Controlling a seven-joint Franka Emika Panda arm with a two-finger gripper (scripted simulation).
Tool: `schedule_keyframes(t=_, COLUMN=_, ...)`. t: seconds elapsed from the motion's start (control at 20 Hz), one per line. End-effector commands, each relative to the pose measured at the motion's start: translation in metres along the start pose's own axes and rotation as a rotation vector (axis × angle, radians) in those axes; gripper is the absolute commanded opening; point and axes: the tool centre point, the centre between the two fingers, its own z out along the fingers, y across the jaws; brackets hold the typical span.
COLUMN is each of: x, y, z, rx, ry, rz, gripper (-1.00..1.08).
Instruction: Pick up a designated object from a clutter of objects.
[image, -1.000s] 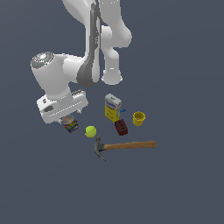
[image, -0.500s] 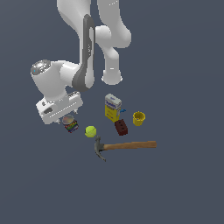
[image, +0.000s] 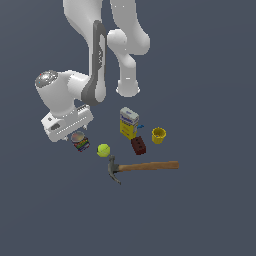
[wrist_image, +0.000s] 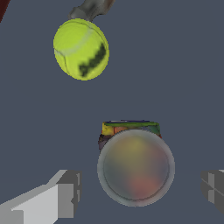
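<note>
This is a simulated test scene, not a real room. The ground is one flat, even slate-blue surface (image: 210, 210) with no walls, furniture or horizon. A smooth white robot arm (image: 95, 65) rises over a small scatter of unrelated test objects: a yellow-and-blue box (image: 128, 123), a yellow cup (image: 158, 135), a dark red block (image: 138, 145), a tennis ball (image: 103, 150), a wooden-handled hammer (image: 142, 167) and a small multicoloured can (image: 80, 141). The plain shading and blurred textures, such as the can's top in the wrist view, mark it as a render.
</note>
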Motion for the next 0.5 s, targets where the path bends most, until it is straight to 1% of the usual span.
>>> schedule_keyframes(t=0.0, x=0.000, y=0.000, z=0.001, rx=0.000, ry=0.000, rz=-0.001, gripper=1.00)
schedule_keyframes(t=0.2, x=0.000, y=0.000, z=0.012, rx=0.000, ry=0.000, rz=-0.001, gripper=1.00)
schedule_keyframes(t=0.45, x=-0.001, y=-0.001, z=0.036, rx=0.000, ry=0.000, rz=-0.002, gripper=1.00)
